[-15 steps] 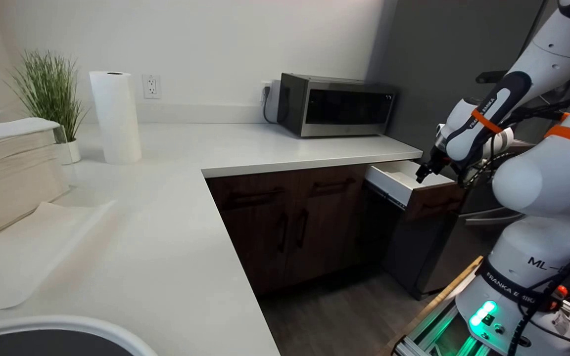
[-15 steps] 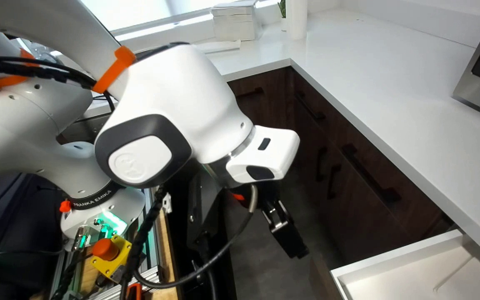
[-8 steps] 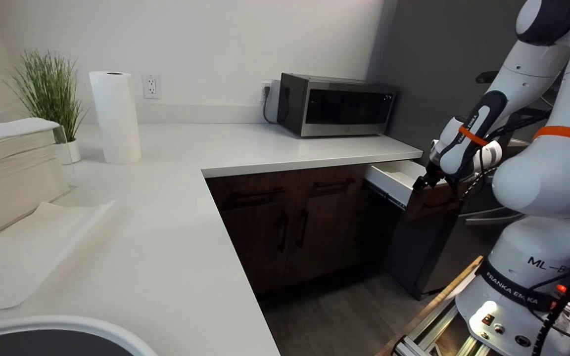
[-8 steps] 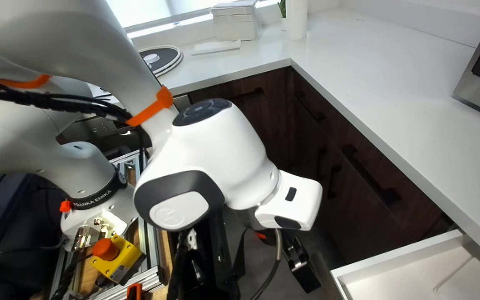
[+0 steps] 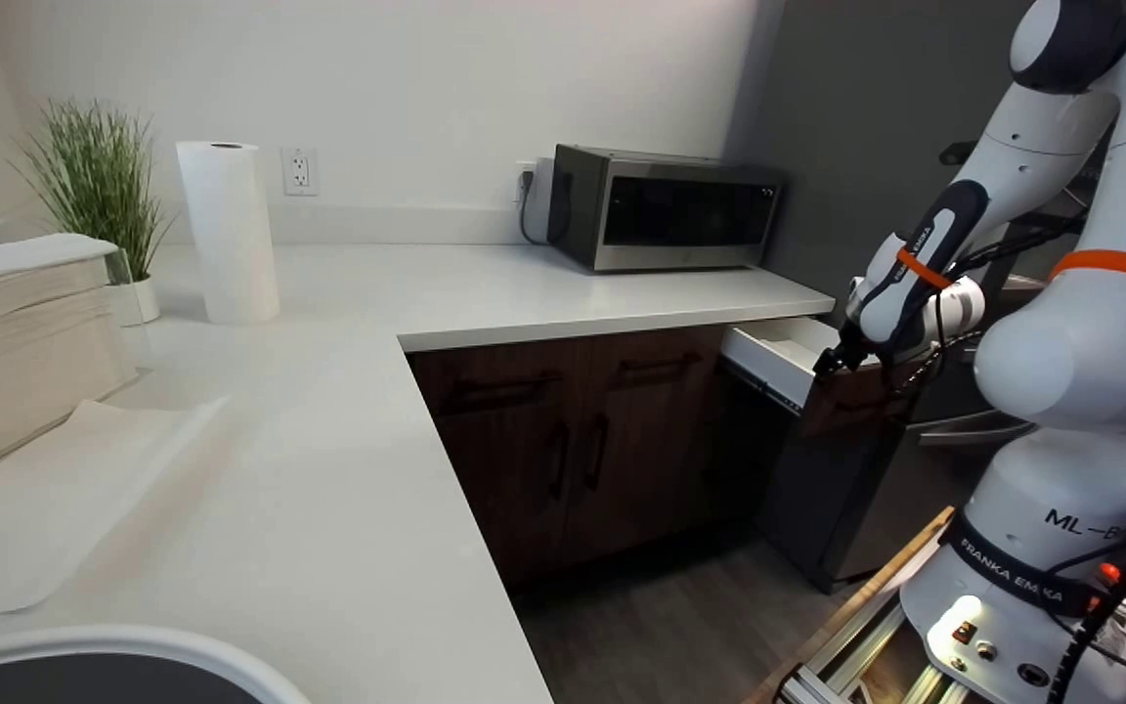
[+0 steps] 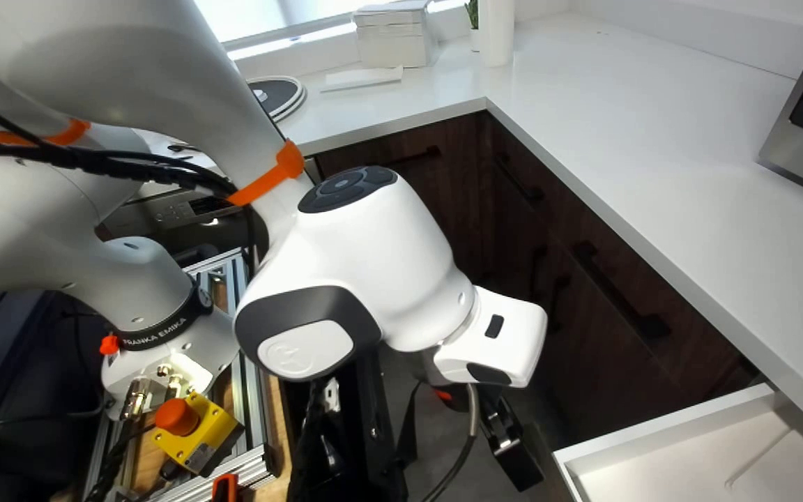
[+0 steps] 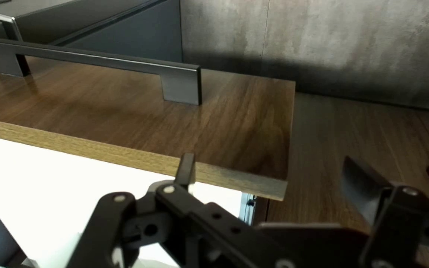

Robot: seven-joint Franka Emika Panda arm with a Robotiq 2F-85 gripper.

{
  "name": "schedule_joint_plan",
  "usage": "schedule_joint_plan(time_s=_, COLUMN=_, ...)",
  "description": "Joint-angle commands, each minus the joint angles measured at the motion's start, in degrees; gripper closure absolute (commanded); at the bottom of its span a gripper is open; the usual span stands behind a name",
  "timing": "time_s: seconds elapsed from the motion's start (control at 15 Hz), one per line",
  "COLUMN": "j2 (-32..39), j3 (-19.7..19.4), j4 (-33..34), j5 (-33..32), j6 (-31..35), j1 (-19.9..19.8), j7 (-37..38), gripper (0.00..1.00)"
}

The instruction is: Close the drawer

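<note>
The drawer (image 5: 768, 364) is pulled out under the counter's end, its pale box showing. Part of the box shows at the bottom right of an exterior view (image 6: 694, 453). In the wrist view its brown wood front (image 7: 125, 123) with a dark bar handle (image 7: 99, 61) crosses the picture, above the white inside. My gripper (image 7: 268, 160) is open and empty, its fingers wide apart. One finger overlaps the front's top edge near the corner; the other is past the front's end. Whether they touch it I cannot tell. In both exterior views the gripper (image 5: 827, 366) (image 6: 516, 457) is beside the drawer front.
The white countertop (image 5: 485, 293) overhangs the drawer, with a microwave (image 5: 685, 210) on it. Dark brown cabinets (image 5: 543, 440) with bar handles line the corner. A tall dark grey panel (image 5: 837, 127) stands behind the arm. A paper towel roll (image 5: 228, 235) stands farther along.
My gripper has moved lower and closer to the drawer front, slowing over the last half second. The arm's base light went from green to white. The drawer has not visibly moved.
</note>
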Motion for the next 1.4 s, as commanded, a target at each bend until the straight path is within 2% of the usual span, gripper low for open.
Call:
schedule_joint_plan(time_s=0.0, j2=2.19, j3=-2.18, j4=1.23, j5=7.3, j6=0.42, j1=2.68, j7=-4.67, gripper=0.0)
schedule_joint_plan(time_s=0.07, j2=3.19, j3=-2.69, j4=1.85, j5=8.67, j6=1.13, j1=2.97, j7=-5.37, gripper=0.0)
schedule_joint_plan(time_s=0.13, j2=4.75, j3=-3.57, j4=3.08, j5=9.74, j6=2.33, j1=3.31, j7=-6.18, gripper=0.25)
schedule_joint_plan(time_s=0.2, j2=5.55, j3=-4.08, j4=3.76, j5=10.84, j6=1.91, j1=3.65, j7=-6.41, gripper=0.26)
schedule_joint_plan(time_s=0.53, j2=10.75, j3=-6.58, j4=7.58, j5=12.86, j6=2.32, j1=4.84, j7=-8.17, gripper=0.65)
schedule_joint_plan(time_s=0.8, j2=15.04, j3=-3.76, j4=9.91, j5=12.57, j6=7.21, j1=2.41, j7=-9.26, gripper=0.96)
schedule_joint_plan(time_s=0.87, j2=16.05, j3=-2.44, j4=10.36, j5=12.23, j6=9.14, j1=1.22, j7=-9.28, gripper=1.0)
schedule_joint_plan(time_s=1.13, j2=19.87, j3=2.84, j4=13.0, j5=10.02, j6=15.58, j1=-3.69, j7=-8.01, gripper=1.0)
schedule_joint_plan(time_s=1.33, j2=22.78, j3=5.29, j4=16.07, j5=8.78, j6=19.15, j1=-6.38, j7=-7.07, gripper=1.0)
